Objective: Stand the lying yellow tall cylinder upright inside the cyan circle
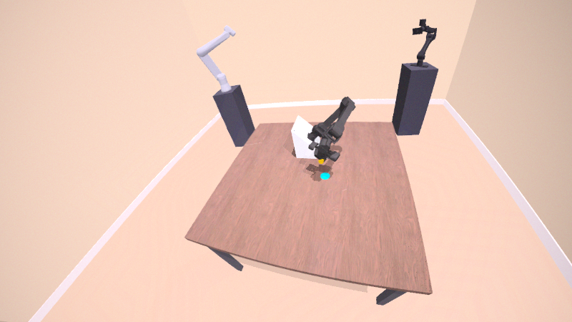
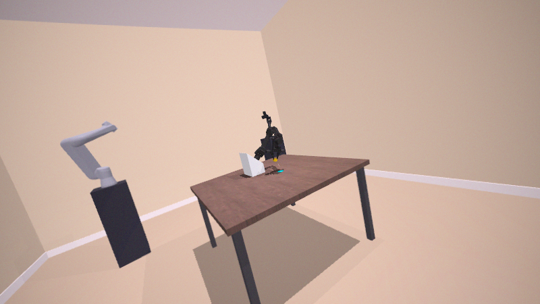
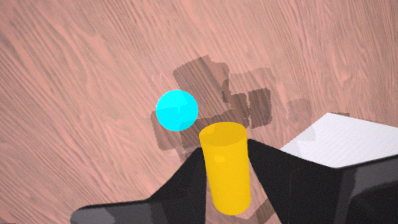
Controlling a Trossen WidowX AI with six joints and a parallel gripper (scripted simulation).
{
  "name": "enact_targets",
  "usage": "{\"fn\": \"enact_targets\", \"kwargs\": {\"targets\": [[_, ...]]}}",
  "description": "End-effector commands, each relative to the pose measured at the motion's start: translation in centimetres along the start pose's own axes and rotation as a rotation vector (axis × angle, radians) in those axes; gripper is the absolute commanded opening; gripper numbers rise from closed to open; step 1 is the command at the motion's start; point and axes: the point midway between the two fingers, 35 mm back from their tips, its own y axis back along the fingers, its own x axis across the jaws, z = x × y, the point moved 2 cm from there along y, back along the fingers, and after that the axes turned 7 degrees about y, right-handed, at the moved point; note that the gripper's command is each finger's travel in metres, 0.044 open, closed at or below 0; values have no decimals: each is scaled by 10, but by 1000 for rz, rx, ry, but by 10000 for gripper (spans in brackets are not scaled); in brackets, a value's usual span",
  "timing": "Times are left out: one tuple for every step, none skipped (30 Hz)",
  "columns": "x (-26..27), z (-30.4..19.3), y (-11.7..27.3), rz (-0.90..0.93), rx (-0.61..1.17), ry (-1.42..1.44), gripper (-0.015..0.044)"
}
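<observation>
The yellow cylinder (image 1: 321,162) (image 2: 275,159) (image 3: 228,172) is held above the table. In the wrist view it lies between the two dark fingertips, with one round end facing up the picture. Its exact tilt is hard to tell in the top and exterior views, where the gripper hides most of it. My gripper (image 1: 322,158) (image 2: 275,157) (image 3: 224,148) is shut on the cylinder. The cyan circle (image 1: 324,176) (image 2: 280,171) (image 3: 177,110) lies flat on the table, below the cylinder and off to one side of it. Nothing stands on the circle.
A white wedge-shaped block (image 1: 303,144) (image 2: 251,165) (image 3: 350,140) stands on the wooden table (image 1: 312,224) (image 2: 264,192) close beside the gripper. A pale arm (image 1: 209,64) (image 2: 84,157) and another dark arm (image 1: 426,46) stand on pedestals beyond the table.
</observation>
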Motion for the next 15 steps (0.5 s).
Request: {"fn": "enact_targets", "kwargs": {"targets": [[-1, -1, -2, -34, -15, 2, 105], [-2, -1, -3, -40, -17, 2, 105], [-2, -2, -3, -47, -19, 3, 105], [-2, -2, -4, -53, -21, 3, 105], [-2, -2, -5, -59, -24, 4, 105], [-2, -2, -5, -65, -26, 5, 105], [-2, -3, -6, -71, -29, 5, 105], [-3, -3, -6, -78, -31, 6, 105], [-3, -3, -7, -84, -34, 6, 105], [-3, -3, -7, -90, -36, 7, 105], [-3, -4, -8, -96, -39, 8, 105], [-3, -4, -8, -102, -42, 8, 105], [-4, -4, -9, -108, -45, 9, 105], [-4, -4, -9, -113, -48, 9, 105], [-4, -5, -10, -119, -51, 10, 105]]}}
